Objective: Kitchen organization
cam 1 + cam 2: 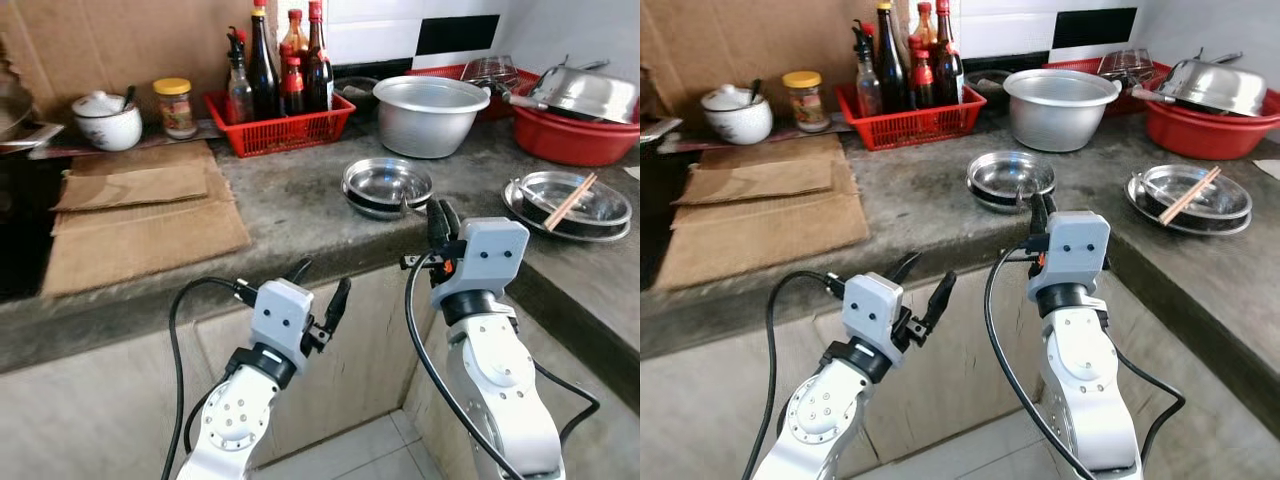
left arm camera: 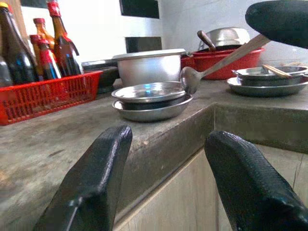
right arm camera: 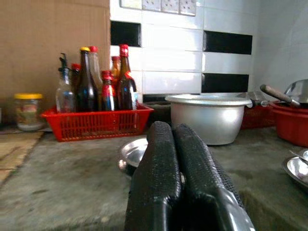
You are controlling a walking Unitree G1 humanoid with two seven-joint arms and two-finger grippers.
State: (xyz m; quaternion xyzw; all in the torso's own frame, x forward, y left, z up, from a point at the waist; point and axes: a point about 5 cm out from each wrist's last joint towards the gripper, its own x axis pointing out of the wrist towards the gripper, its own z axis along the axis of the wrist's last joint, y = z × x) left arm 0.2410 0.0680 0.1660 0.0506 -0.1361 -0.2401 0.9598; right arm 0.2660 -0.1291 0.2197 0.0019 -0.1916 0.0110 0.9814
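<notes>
Grey concrete forms the worktop [image 1: 290,205], and both pincers sit at its front edge. The right gripper [image 1: 440,222] has its two black fingers [image 3: 185,163] pressed together on the handle of a metal spoon [image 2: 192,79]; the left wrist view shows the spoon's wooden-looking handle running from the fingers down to its bowl, which rests against the rim of the stacked steel plates [image 1: 386,186]. Those plates lie on the worktop just beyond the right gripper. Further beyond it stands an aluminium pot [image 1: 430,113], and off to its left a red basket [image 1: 278,125] holds dark sauce bottles [image 1: 263,65]. To the right of the right gripper, a second set of steel dishes [image 1: 570,203] carries a pair of chopsticks [image 1: 569,200] laid across it, with a red basin [image 1: 572,135] and a steel lid behind.

The left gripper [image 1: 318,290] hovers just above the level of the worktop, at its front edge, its fingers spread apart and holding nothing. Beyond it and to its left lie flattened cardboard sheets [image 1: 140,210], a white lidded bowl [image 1: 106,120] and a yellow-capped jar [image 1: 175,106].
</notes>
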